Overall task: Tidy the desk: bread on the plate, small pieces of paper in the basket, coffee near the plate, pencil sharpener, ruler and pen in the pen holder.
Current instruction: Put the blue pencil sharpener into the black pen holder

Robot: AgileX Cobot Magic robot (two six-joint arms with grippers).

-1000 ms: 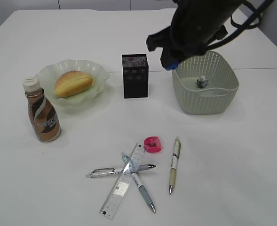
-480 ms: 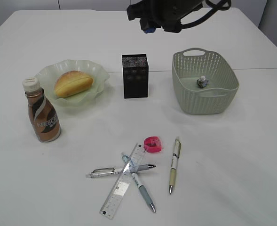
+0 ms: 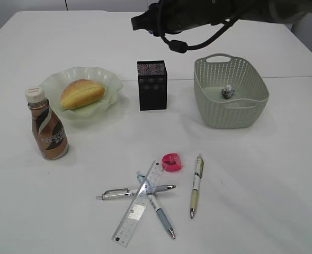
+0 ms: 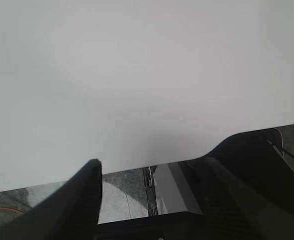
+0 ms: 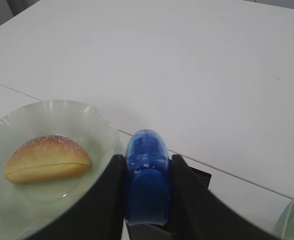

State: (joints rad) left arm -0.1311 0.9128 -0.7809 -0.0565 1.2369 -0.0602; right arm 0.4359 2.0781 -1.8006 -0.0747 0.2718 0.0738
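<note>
White worktop (image 3: 251,174) below: my right gripper (image 5: 147,200) pinches a blue pencil sharpener (image 5: 147,175) above the black mesh pen holder (image 3: 152,85); I should centre over its mouth before letting go.

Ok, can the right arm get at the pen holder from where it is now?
Probably yes. The right gripper, shut on a blue item, hangs just above the pen holder; the wrist view shows its mesh rim right under the fingers, with nothing between.

Black arm (image 3: 198,16) with a looping black cable (image 3: 198,42); tool (image 5: 147,200) fingers apparently black.
</note>
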